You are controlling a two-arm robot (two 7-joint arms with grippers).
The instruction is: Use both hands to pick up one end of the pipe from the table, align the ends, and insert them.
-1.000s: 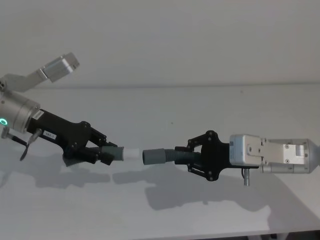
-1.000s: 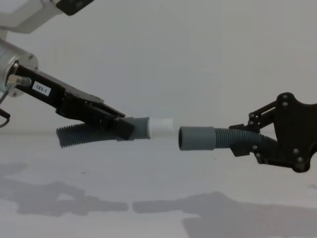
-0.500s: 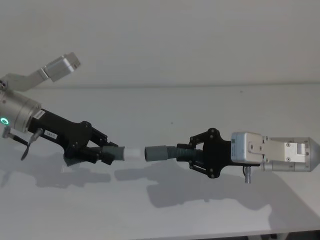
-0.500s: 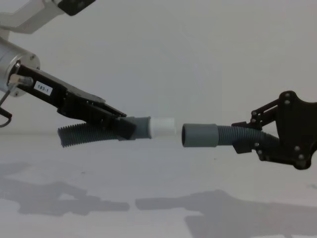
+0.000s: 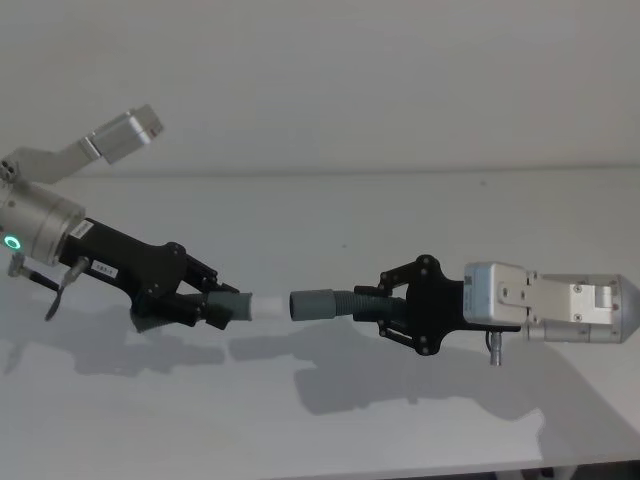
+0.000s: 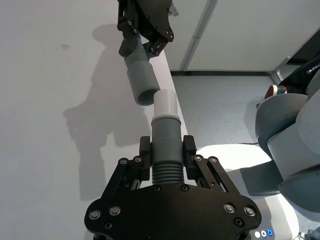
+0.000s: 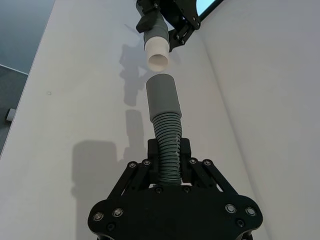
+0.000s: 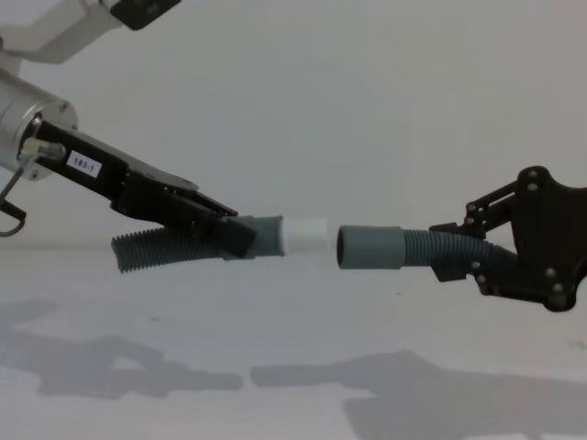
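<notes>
Both pipe pieces hang in the air above the white table (image 5: 420, 210). My left gripper (image 5: 205, 305) is shut on the corrugated piece just behind its grey cuff, whose white tip (image 5: 266, 303) points right. My right gripper (image 5: 385, 310) is shut on the other corrugated piece, its wider grey socket cuff (image 5: 312, 303) pointing left. In the chest view the white tip (image 8: 307, 236) and the socket (image 8: 371, 247) face each other almost level, a small gap apart. The left wrist view shows the tip (image 6: 165, 103) just short of the socket's mouth (image 6: 141, 82), slightly to one side.
The table's front edge (image 5: 400, 468) runs along the bottom of the head view, with a pale wall behind. The left arm's silver link (image 5: 120, 135) sticks up at the far left. The robot's grey body (image 6: 285, 135) and the floor lie beyond the table's edge.
The right gripper has shifted its socket a little, so the two ends sit more in line. The left gripper has edged right with the white tip. The gap stays small.
</notes>
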